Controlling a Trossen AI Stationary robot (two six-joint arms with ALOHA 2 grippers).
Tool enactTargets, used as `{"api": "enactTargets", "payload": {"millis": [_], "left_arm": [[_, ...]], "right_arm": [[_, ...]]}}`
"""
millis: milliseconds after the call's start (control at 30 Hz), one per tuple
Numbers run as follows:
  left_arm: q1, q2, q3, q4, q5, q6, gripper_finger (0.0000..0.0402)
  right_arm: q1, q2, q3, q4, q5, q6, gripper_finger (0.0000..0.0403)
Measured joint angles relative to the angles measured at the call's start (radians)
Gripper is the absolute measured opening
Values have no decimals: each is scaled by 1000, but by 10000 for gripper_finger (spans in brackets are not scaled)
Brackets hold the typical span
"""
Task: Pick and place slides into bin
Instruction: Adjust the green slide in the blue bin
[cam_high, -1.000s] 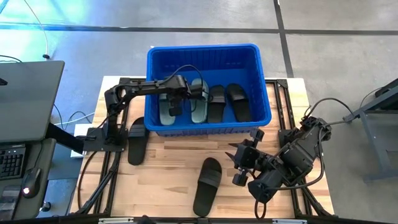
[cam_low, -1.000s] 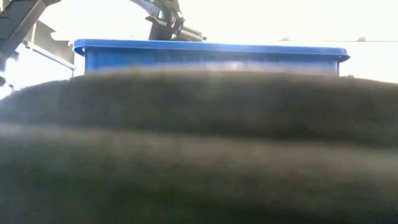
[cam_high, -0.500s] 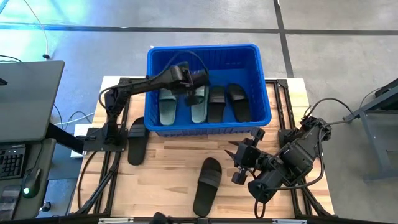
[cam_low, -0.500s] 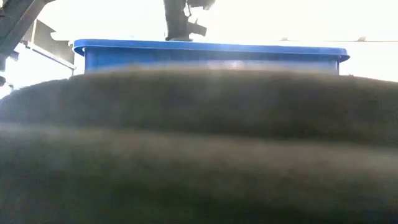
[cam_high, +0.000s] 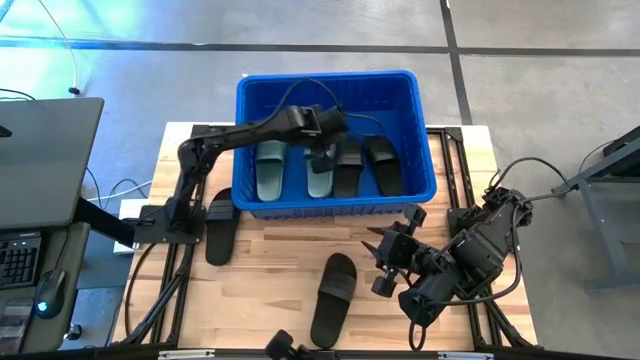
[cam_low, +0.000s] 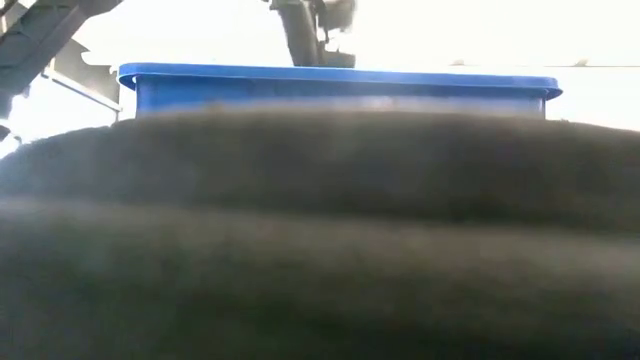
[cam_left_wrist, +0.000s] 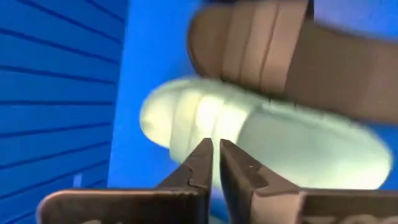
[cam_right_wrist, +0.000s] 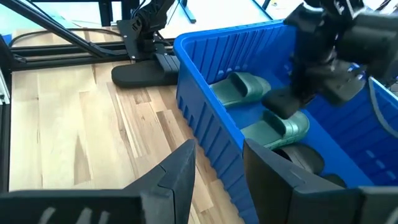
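Six slides total, counted in the top-down view: two on the counter (cam_high: 290, 250), four in the bin (cam_high: 335, 85).

Near edge: one black slide (cam_high: 334, 297) at lower centre of the frame, lying loose on the wood. In the low view it fills most of the frame as a dark blur.

Right hand (cam_high: 377, 265) sits lower right of the frame, just right of that slide, not touching it. Fingers spread partway with nothing between them; the wrist view shows the bin's outer wall in the gap.

Second black slide (cam_high: 220, 224) at left of centre, on the counter beside the left arm's base, just outside the bin's near wall.

Bin is upper centre. Inside, side by side, left to right: two green slides (cam_high: 270, 172), then two black slides (cam_high: 383, 164).

Left hand (cam_high: 327, 152) reaches into the bin from the left, over the second green slide (cam_high: 318, 178). Fingers (cam_left_wrist: 200, 167) pressed almost together, holding nothing; the wrist view shows the tips just above that green slide with a dark one next to it.
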Motion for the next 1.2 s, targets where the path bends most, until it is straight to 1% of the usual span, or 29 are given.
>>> {"api": "enactTargets", "payload": {"millis": [100, 300, 433, 533, 633, 800, 967, 1100, 1200], "left_arm": [[-12, 30, 0, -46, 1, 42, 47], [-38, 43, 0, -64, 6, 115, 108], [-52, 43, 0, -56, -30, 150, 146], [-53, 42, -12, -46, -36, 150, 168], [-54, 43, -65, -23, -32, 128, 183], [-51, 43, -155, 57, -53, 93, 190], [-52, 43, -197, 172, -155, 92, 178], [-38, 43, -223, 251, -159, 93, 166], [-29, 43, -244, 263, -132, 52, 159]], "right_arm": [[0, 0, 0, 0, 0, 0, 123], [0, 0, 0, 0, 9, -4, 123], [0, 0, 0, 0, 9, -10, 123], [0, 0, 0, 0, 9, -10, 123], [0, 0, 0, 0, 7, -5, 123], [0, 0, 0, 0, 5, 7, 123], [0, 0, 0, 0, 6, 7, 123], [0, 0, 0, 0, 5, 8, 123], [0, 0, 0, 0, 3, 15, 123]]}}
